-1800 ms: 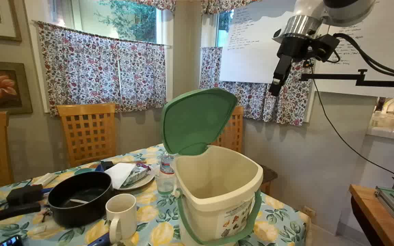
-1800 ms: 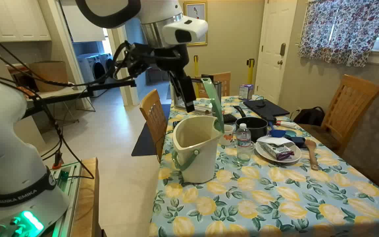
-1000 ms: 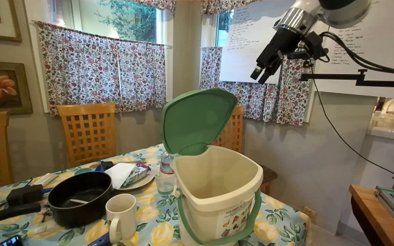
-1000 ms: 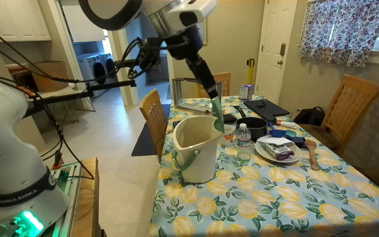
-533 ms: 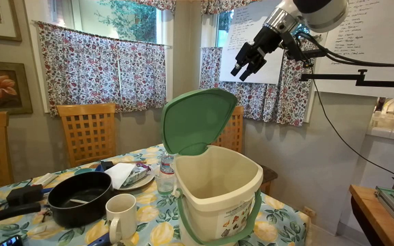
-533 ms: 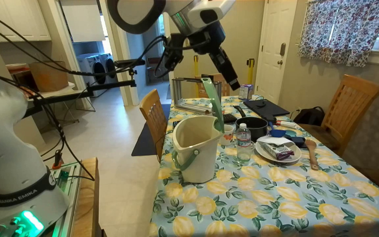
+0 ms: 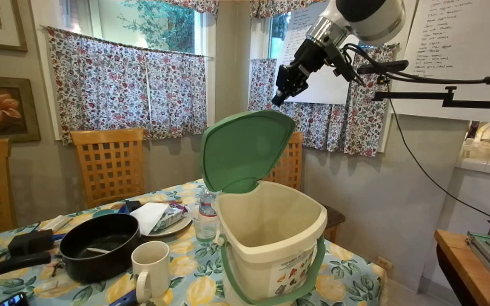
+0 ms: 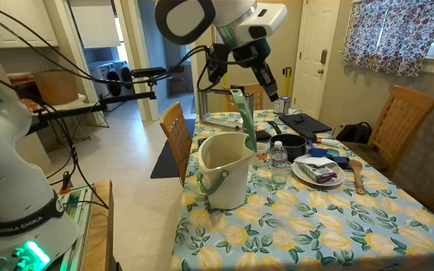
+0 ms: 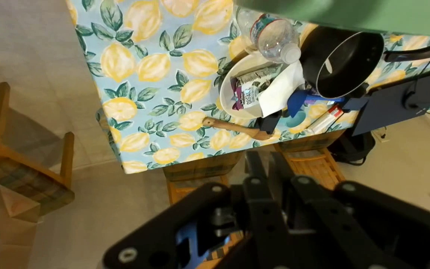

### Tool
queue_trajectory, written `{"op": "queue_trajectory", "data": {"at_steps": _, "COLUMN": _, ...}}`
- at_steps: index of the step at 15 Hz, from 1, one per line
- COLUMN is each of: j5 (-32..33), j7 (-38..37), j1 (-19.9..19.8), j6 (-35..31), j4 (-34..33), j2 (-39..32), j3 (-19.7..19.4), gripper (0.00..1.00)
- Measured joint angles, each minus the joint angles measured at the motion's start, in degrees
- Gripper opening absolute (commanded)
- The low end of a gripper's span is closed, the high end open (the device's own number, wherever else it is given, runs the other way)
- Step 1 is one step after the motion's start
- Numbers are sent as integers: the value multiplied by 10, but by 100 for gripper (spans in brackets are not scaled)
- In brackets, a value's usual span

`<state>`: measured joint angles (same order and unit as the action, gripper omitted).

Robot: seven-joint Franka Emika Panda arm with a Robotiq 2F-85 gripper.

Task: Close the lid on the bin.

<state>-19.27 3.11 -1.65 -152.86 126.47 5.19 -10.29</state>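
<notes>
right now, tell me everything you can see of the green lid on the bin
The green lid looks like plastic: a broad, thin panel with rounded corners, a raised rim and a rounded section at its base. It stands open, tilted up on one edge of the cream bin, leaving the opening uncovered. Its inner face shows in an exterior view. Its base meets the bin's rim; the end effector looks apart from it in the wrist view.

The lemon-print table [image 8: 315, 229] carries the bin [image 8: 227, 190], mug [image 7: 159, 267], black pan [image 7: 104, 268], plate [image 9: 245, 65] and wooden spoon [image 8: 357, 176].
</notes>
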Motion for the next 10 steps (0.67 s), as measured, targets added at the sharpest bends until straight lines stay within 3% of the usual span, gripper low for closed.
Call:
{"op": "queue_trajectory", "data": {"at_steps": 4, "j5": -5, "j7": -3, "j1": -2, "j6": 46, "j4": -11, "j2": -25, "j3": 11, "gripper": 0}}
{"op": "queue_trajectory", "data": {"at_steps": 10, "j5": -45, "j7": -2, "j1": -7, "j6": 233, "j4": -46, "j2": -28, "j3": 14, "gripper": 0}}
